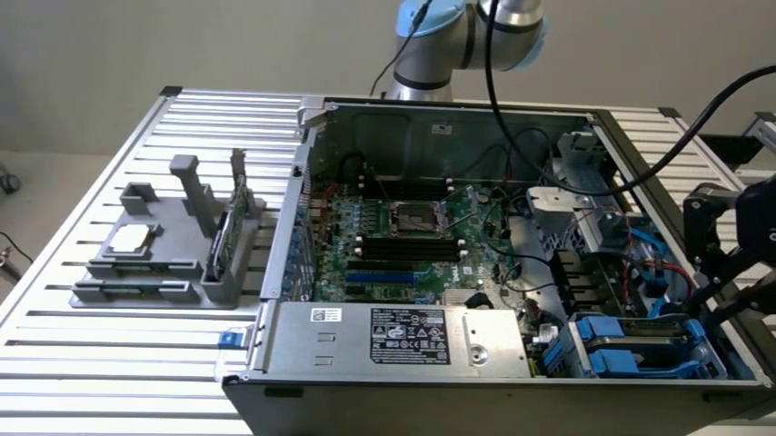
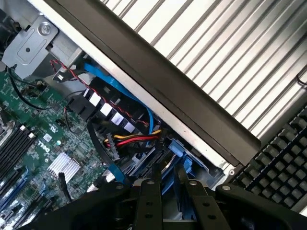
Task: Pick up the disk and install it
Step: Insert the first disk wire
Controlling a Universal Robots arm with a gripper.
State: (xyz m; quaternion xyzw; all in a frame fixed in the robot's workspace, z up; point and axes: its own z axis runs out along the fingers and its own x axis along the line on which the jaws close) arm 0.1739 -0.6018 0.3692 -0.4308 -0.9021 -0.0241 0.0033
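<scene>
**Gripper low over the disk corner of an open computer case**

I see the gripper (image 2: 170, 194) hanging low inside the case (image 1: 363, 409), at its near corner on the exterior view's right and just beside the side wall (image 2: 163, 86). The disk (image 1: 637, 334), grey with blue rails, stands on edge in that corner, close beneath the gripper. I cannot tell whether the gripper is spread or pinching anything.

My worry is the wiring. A blue cable (image 2: 103, 81) and a red, yellow and black power lead (image 2: 132, 139) run close by, and either could snag and drag. The wall is near too, so a small sideways slip may strike it. A skewed grasp could jam the rails.
</scene>
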